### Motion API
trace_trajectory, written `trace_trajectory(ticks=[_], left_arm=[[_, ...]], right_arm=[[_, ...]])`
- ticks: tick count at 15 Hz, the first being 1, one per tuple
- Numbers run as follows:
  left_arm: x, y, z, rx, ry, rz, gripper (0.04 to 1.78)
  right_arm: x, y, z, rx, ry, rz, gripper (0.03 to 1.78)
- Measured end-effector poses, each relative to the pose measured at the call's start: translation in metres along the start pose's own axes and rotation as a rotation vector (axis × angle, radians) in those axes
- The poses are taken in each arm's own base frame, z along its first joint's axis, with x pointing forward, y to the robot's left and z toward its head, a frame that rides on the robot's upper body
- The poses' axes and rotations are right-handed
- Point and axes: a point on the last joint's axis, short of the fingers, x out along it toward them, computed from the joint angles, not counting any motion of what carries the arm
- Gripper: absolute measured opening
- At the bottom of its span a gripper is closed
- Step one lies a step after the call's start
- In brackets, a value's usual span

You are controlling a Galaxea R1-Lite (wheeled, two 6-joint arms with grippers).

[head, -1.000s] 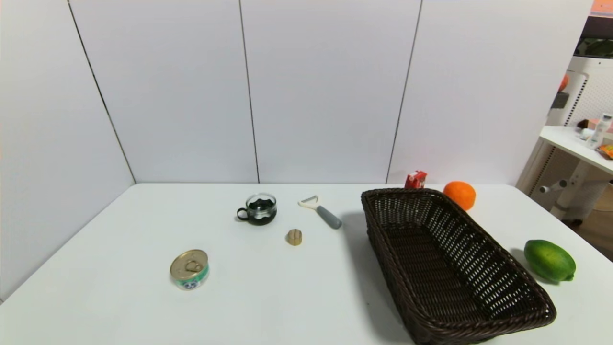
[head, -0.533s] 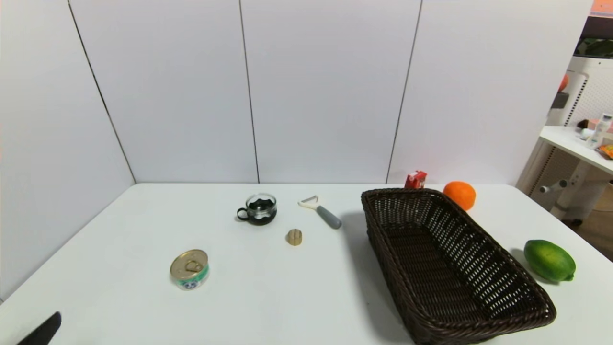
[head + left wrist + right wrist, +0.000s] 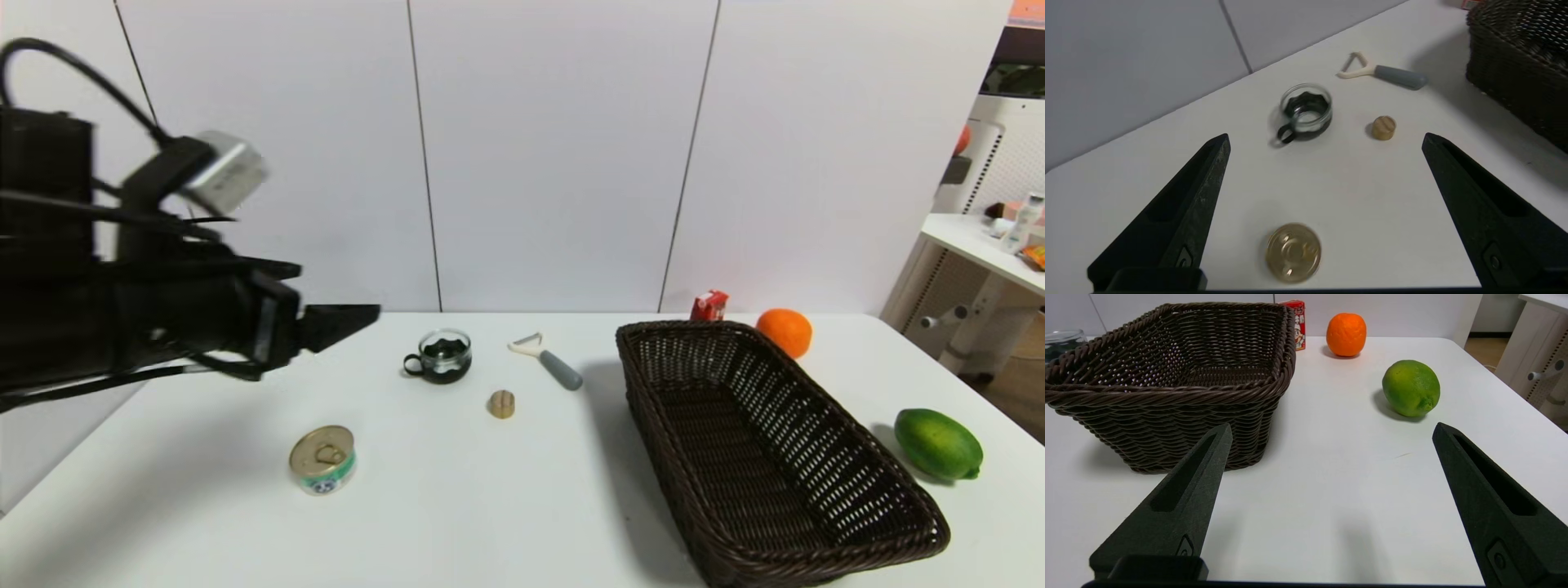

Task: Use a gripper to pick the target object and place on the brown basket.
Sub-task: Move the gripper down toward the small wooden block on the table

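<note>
1. Our left gripper hangs high over the table's left edge, fingers spread wide apart and holding nothing.
2. The nut lies mid-table, near the cup and the peeler, touching neither; bare table lies all around it.
3. In the left wrist view the nut shows between our fingertips, well beyond them, past the can.
4. The basket stands well right of the nut, open table between them.
5. Our right gripper sits low by the basket's near end, fingers wide apart, with the lime and orange beyond.
</note>
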Motion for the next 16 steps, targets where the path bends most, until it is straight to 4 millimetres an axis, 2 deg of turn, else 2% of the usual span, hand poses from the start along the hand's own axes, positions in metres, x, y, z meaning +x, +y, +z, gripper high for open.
trace_trajectory(ticks=[3,7,10,16], left_arm=[[0.07,-0.021,0.01,0.033,0.065,-0.103,1.69],[0.137,-0.038,-0.009,0.042,0.189,-0.158,1.69],[0.165,-0.043,-0.031,0.033,0.297,-0.174,1.69],[0.197,-0.046,-0.058,0.027,0.397,-0.184,1.69]], right_arm=[[0.0,0.0,0.0,0.0,0.0,0.0,1.7],[0.0,0.0,0.0,0.001,0.0,0.0,1.7],[0.0,0.0,0.0,0.001,0.0,0.0,1.7],[0.0,0.0,0.0,0.0,0.0,0.0,1.7]])
